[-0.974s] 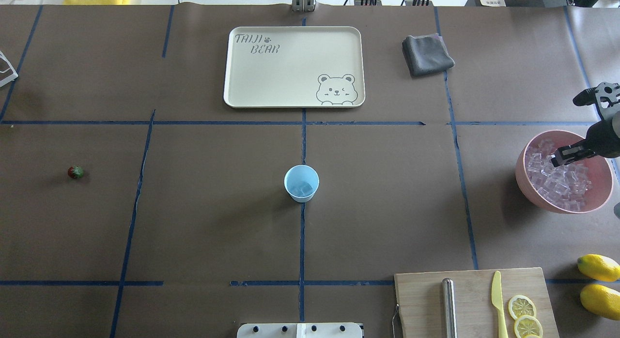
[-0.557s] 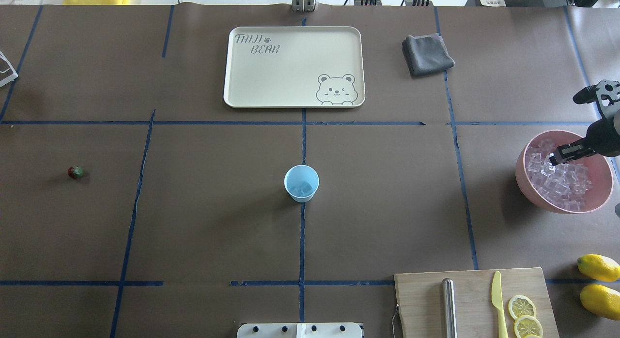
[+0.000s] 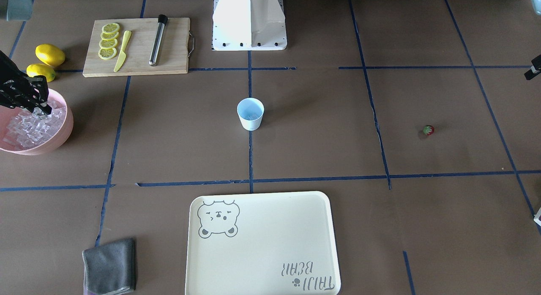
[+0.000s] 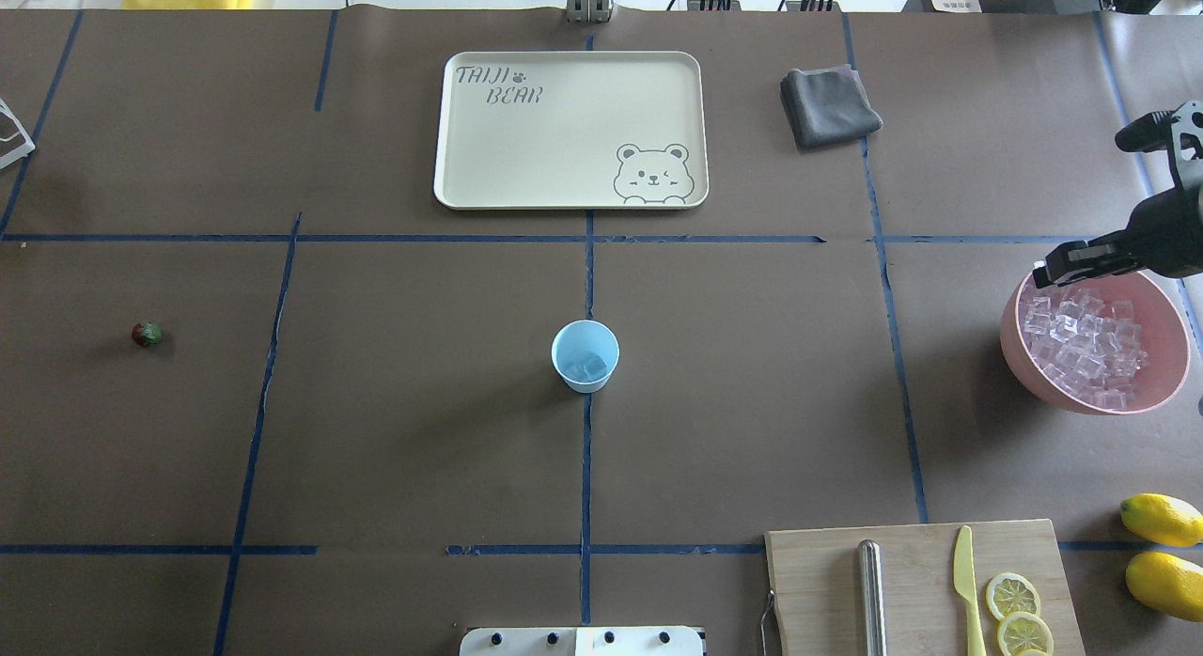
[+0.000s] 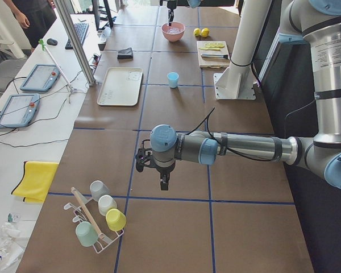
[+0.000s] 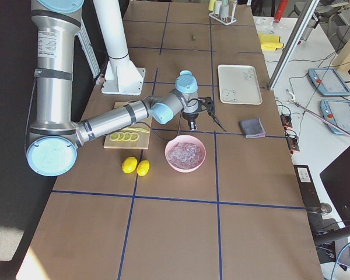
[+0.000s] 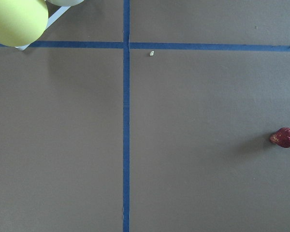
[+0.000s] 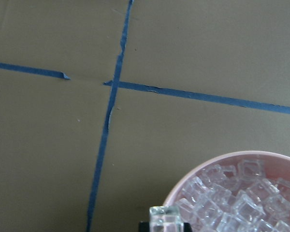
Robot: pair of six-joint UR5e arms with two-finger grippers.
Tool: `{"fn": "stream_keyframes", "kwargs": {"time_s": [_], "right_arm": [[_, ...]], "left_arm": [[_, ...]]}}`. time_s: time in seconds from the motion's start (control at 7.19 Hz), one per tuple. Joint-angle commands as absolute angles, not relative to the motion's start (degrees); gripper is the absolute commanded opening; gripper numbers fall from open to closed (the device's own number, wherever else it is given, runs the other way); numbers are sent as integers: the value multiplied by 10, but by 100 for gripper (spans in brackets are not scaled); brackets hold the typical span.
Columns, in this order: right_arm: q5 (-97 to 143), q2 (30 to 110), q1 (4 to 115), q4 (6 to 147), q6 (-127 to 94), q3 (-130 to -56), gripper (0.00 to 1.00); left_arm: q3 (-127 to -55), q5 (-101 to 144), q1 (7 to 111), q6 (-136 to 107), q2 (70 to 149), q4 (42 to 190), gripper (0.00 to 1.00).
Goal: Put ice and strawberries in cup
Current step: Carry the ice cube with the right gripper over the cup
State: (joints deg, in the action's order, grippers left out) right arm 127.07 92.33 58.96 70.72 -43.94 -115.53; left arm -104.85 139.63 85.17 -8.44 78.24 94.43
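The light blue cup (image 4: pixel 585 355) stands at the table's middle with ice cubes inside; it also shows in the front view (image 3: pixel 250 113). My right gripper (image 4: pixel 1043 273) hangs over the far left rim of the pink bowl (image 4: pixel 1020 351) and is shut on one ice cube (image 8: pixel 165 217). More ice (image 4: pixel 1081 341) fills the bowl. The strawberry (image 4: pixel 146 334) lies alone at the far left, and also in the left wrist view (image 7: pixel 284 137). My left gripper (image 5: pixel 163 185) points down over the table's left part; I cannot tell if it is open.
A cream tray (image 4: pixel 451 130) lies at the back centre with a grey cloth (image 4: pixel 827 104) to its right. A cutting board (image 4: pixel 818 581) with a knife, a metal rod and lemon slices is front right. Two lemons (image 4: pixel 1161 518) lie beside it. A cup rack (image 5: pixel 96 227) stands on the table at the back left.
My right gripper has risen out of the ice bowl and moved back and left over its rim, carrying an ice cube. Cup and strawberry have not moved.
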Motion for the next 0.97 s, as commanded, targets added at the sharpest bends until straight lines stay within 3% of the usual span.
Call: {"fn": "stream_keyframes", "kwargs": {"time_s": [0.0, 0.42, 0.56, 0.83], "right_arm": [[1262, 824, 508, 711, -639, -1166, 0], [1117, 676, 338, 729, -861, -1142, 0], [1058, 592, 298, 783, -895, -1107, 0], [1019, 525, 262, 795, -924, -1044, 0]], "left_arm": [[-1050, 1402, 852, -84, 780, 944, 100], [-1056, 1402, 852, -84, 773, 945, 100], [-1056, 1402, 852, -84, 772, 944, 100], [-1056, 1402, 852, -84, 772, 944, 100]]}}
